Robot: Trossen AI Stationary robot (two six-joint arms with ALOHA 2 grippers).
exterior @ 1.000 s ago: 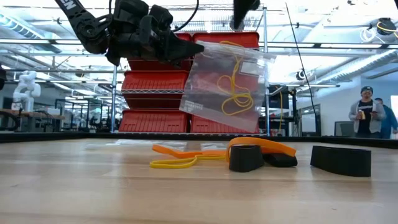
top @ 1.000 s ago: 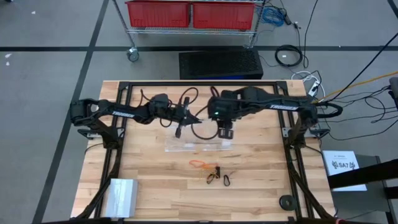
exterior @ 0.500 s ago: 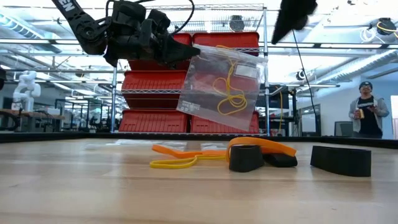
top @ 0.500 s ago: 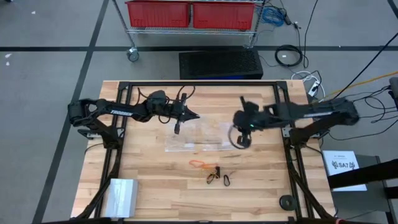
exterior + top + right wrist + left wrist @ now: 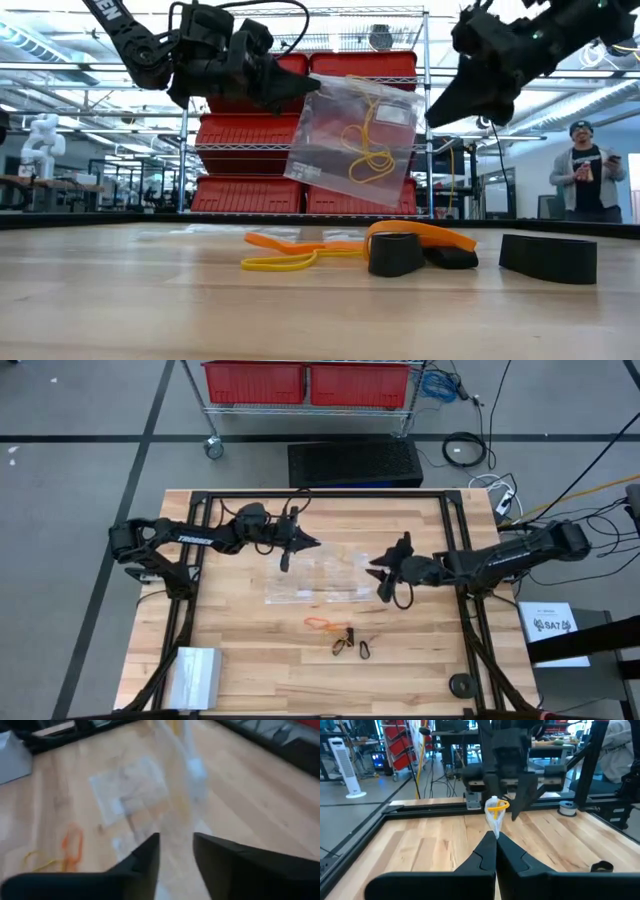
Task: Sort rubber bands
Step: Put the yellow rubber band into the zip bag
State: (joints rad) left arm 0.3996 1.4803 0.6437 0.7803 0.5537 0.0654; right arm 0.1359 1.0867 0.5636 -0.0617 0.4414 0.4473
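Left gripper [image 5: 300, 88]: jaws clamped on the clear bag [image 5: 350, 140], which hangs below them holding yellow rubber bands [image 5: 368, 150]. Right gripper [image 5: 440, 110]: jaws apart, just beside the bag. Loose rubber bands [image 5: 290, 262]: on the table [image 5: 150, 300], beneath both.

the right wrist view is smeared: a clear bag [image 5: 175, 795] and an orange rubber band [image 5: 72, 845] at eight o'clock are only vague shapes. high view rubber bands [image 5: 340, 635] are too small to count.
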